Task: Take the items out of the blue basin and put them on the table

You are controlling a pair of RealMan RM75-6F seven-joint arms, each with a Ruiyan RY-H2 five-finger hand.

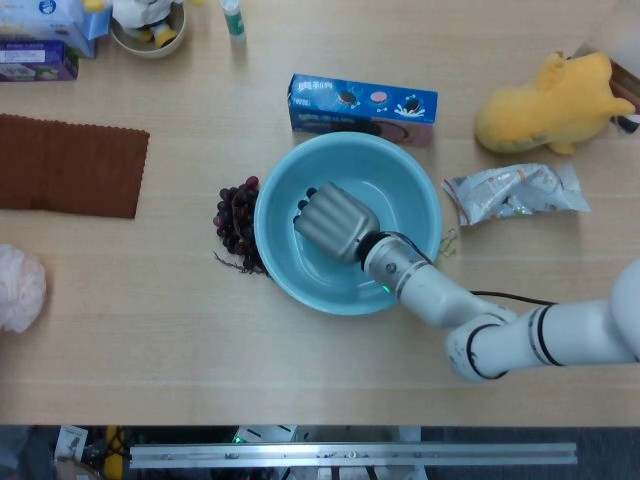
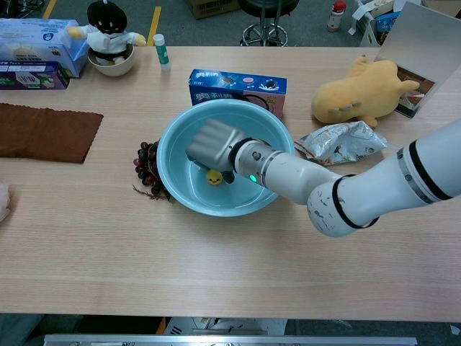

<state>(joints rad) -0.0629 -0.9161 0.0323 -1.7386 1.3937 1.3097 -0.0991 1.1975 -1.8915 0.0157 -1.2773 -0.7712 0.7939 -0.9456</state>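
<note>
Head view: right hand (image 1: pixel 335 222) in the blue basin (image 1: pixel 420 190) on the wooden table (image 1: pixel 150 300), fingers curled, grasp unclear.

Lab-like room, wooden table (image 2: pixel 216 267), yellow floor tape (image 2: pixel 154 18), stool base (image 2: pixel 266 29)

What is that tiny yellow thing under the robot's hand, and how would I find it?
Start at the blue basin in the middle of the table. Inside it, the robot's right hand reaches over the bottom, and just beneath its fingers sits a small yellow toy, possibly a duck. It is the only loose item visible in the basin, far smaller than the yellow plush outside.
</note>
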